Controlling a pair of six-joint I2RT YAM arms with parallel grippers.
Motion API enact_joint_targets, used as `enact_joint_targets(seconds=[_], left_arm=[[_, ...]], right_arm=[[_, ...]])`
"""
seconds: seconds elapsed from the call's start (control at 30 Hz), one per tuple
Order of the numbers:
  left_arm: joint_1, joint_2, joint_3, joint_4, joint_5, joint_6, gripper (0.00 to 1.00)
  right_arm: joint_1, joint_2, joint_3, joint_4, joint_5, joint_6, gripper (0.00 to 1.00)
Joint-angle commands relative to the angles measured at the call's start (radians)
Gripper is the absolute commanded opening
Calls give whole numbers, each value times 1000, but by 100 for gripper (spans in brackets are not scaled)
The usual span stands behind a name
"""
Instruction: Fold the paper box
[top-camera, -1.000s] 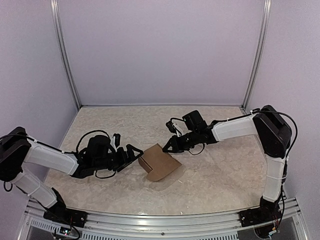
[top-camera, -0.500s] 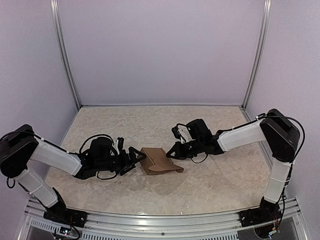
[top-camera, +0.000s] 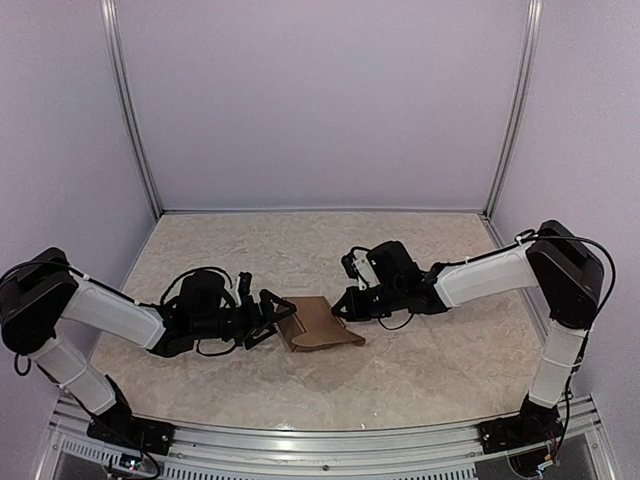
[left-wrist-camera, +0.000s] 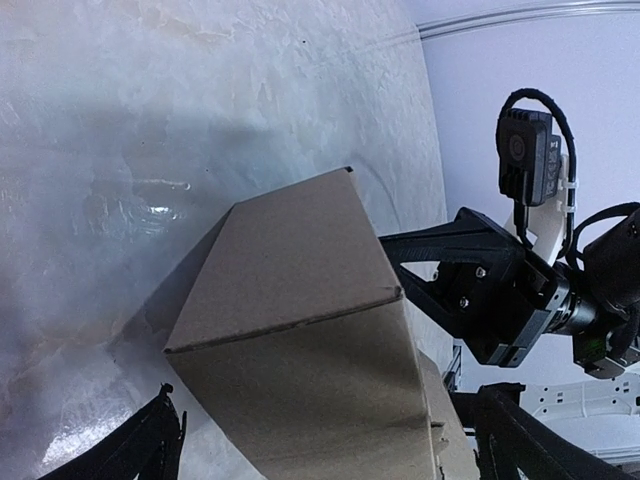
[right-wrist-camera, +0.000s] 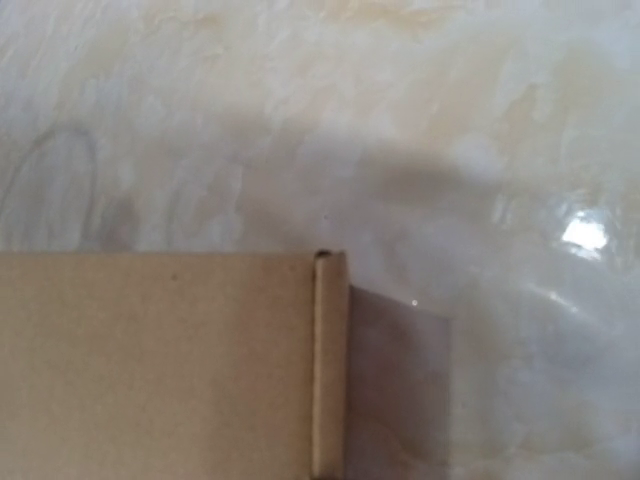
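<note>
one paper box (top-camera: 318, 324) lies on table (top-camera: 430, 372)

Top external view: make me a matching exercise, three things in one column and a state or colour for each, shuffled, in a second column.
Column one:
1. left pincer
2. right pincer
3. paper box

Column two:
A. shut
B. plain brown
C. open wide

Pairs: 1-C, 2-A, 3-B
</note>
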Motion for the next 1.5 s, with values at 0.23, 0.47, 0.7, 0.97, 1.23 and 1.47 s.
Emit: enact_joint_targets(seconds=[0.23,0.47,0.7,0.97,1.23,1.47], left_arm=[[0,16,24,66,49,-55,97],[1,80,27,193,108,-130,89],[0,108,33,211,124,-153,81],[1,118,36,206,132,-150,67],[6,121,36,197,147,-143,56],[8,114,27,177,143,-137,71]], right_arm=[[39,-11,5,-83,90,-25,0],[43,-19,-10,-71,108,-22,0],[49,-27,-18,-61,122,-18,0],[57,-42,-20,-60,139,-23,0],[67,-75,-35,-48,163,-43,0],[81,-82,-31,-64,200,-65,0]])
